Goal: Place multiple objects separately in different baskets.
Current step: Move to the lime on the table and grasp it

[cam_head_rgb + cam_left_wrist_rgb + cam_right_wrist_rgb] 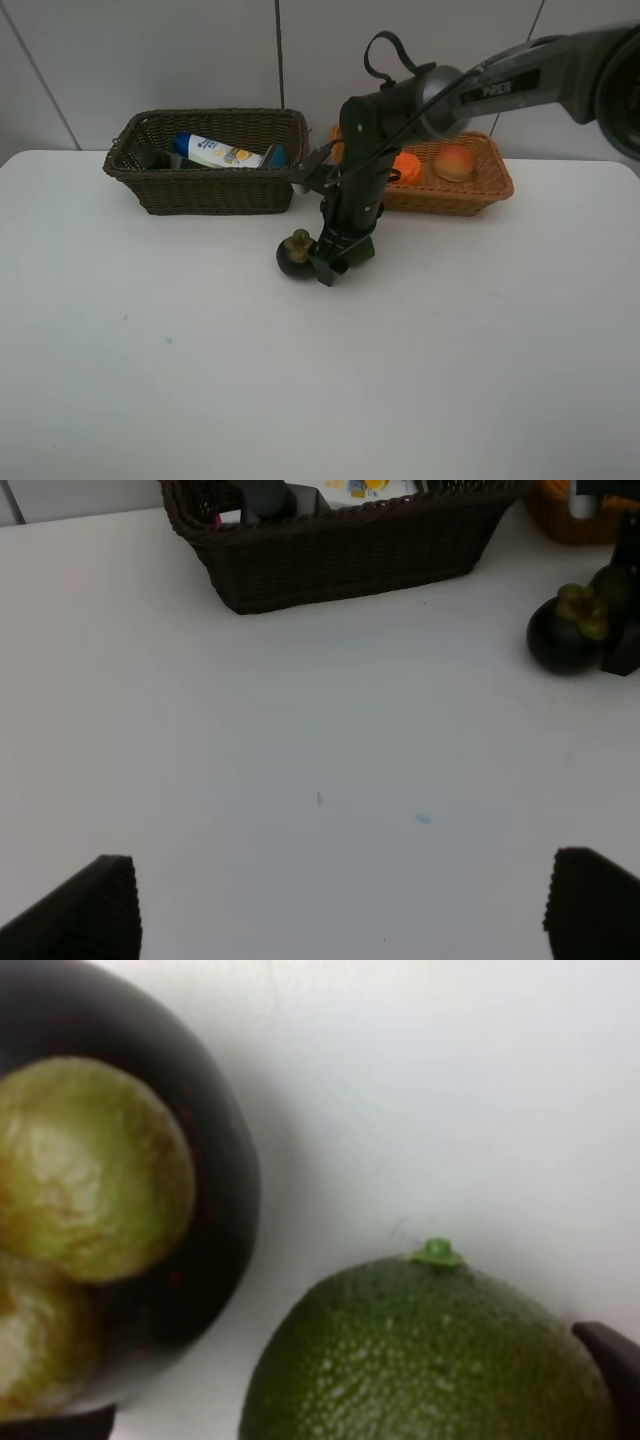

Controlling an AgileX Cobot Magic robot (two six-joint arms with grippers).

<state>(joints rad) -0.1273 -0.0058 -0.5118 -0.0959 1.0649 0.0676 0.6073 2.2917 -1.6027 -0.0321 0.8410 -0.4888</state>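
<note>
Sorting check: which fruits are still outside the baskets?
The dark mangosteen and the green citrus on the table by the right gripper; the orange and peach are basketed.

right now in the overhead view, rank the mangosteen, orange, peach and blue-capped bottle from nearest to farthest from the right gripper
Measured from the right gripper:
1. Mangosteen, on the table right beside the gripper, on its left in the view.
2. Orange, behind the arm in the tan basket.
3. Peach, farther right in that basket.
4. Blue-capped bottle, in the dark basket, about as far as the peach; too close to call.
</note>
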